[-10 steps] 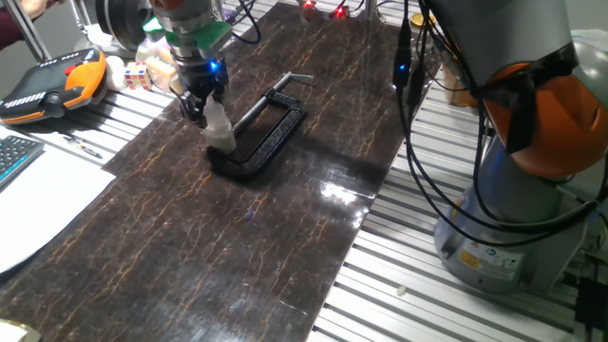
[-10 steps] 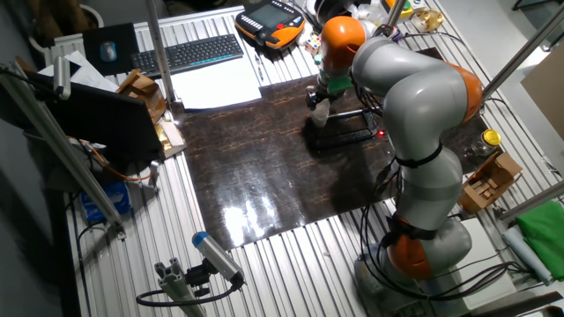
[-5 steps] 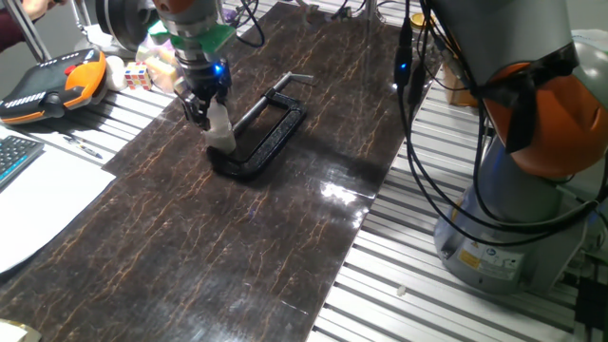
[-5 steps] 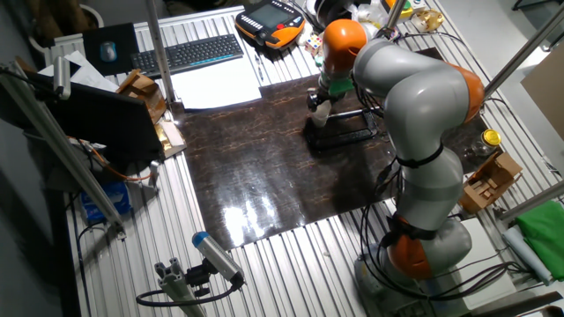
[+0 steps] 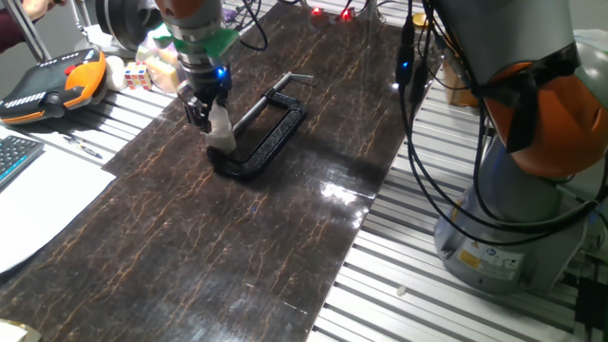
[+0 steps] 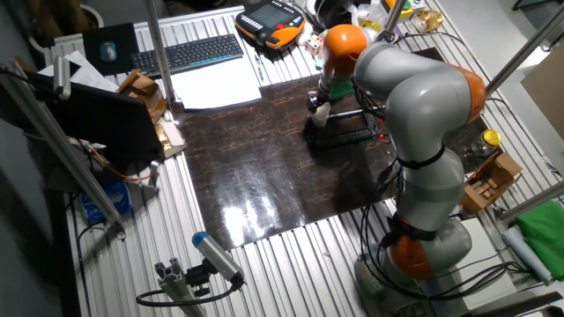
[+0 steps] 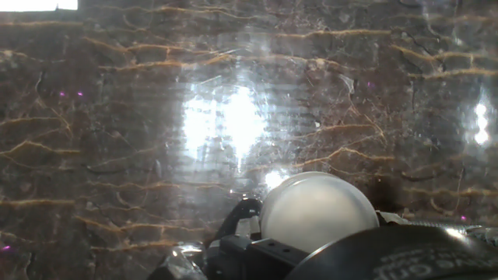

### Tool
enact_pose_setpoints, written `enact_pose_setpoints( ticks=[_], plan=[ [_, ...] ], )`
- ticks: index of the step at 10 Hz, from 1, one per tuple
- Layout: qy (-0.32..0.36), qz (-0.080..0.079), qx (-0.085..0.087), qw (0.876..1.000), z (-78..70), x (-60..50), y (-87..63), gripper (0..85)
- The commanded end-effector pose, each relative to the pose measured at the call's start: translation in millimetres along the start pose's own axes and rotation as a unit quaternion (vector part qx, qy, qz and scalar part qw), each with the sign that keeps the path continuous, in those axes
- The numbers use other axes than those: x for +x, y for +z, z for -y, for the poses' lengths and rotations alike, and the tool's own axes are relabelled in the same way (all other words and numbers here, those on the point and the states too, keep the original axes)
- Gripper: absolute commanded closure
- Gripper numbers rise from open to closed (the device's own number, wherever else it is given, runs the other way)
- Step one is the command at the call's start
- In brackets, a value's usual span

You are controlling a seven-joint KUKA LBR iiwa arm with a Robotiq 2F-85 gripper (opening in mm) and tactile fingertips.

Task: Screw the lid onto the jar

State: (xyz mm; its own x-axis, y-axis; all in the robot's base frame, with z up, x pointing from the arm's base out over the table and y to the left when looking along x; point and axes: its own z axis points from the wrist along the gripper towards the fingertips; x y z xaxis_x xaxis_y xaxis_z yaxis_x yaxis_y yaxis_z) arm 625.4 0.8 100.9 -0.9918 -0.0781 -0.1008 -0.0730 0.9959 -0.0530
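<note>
Hand view, nearest: the lid (image 7: 315, 210) shows as a frosted round cap low in frame, just past a dark finger (image 7: 412, 253), with bare dark table (image 7: 117, 117) beyond. Jar body hidden under the lid in that view.

One fixed view: gripper (image 5: 207, 112) sits right at the top of the whitish jar (image 5: 223, 136), which stands upright at the near end of the black C-clamp (image 5: 266, 128), apparently held in it. Fingers flank the cap area, wide set; a real grip on the lid cannot be told for sure, too small.

The other fixed view: gripper (image 6: 320, 104) over the whitish jar (image 6: 322, 112) at the clamp's (image 6: 344, 134) end, same layout.

Progress, as a judgement: lid looks on top of the jar, so placing is likely done; how far it is threaded is not visible. Left: finish turning until tight, then release.

Further off: orange pendant (image 5: 52, 81), keyboard (image 6: 189, 53).
</note>
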Motion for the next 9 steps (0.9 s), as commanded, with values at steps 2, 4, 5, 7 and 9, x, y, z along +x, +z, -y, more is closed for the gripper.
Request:
enact_pose_setpoints(
  ticks=[2, 4, 5, 7, 9],
  plan=[
    [-0.034, 0.003, -0.003, 0.999, -0.3, -1.2, 1.4, 15.0],
    [-0.050, -0.003, -0.004, 0.999, -0.2, -1.3, 2.3, 15.0],
    [-0.055, -0.005, -0.005, 0.998, -0.2, -1.1, 2.8, 15.0],
    [-0.064, -0.008, -0.007, 0.998, -0.6, -0.4, 4.1, 15.0],
    [-0.078, -0.005, -0.005, 0.997, -1.3, -1.2, 4.7, 15.0]
  ],
)
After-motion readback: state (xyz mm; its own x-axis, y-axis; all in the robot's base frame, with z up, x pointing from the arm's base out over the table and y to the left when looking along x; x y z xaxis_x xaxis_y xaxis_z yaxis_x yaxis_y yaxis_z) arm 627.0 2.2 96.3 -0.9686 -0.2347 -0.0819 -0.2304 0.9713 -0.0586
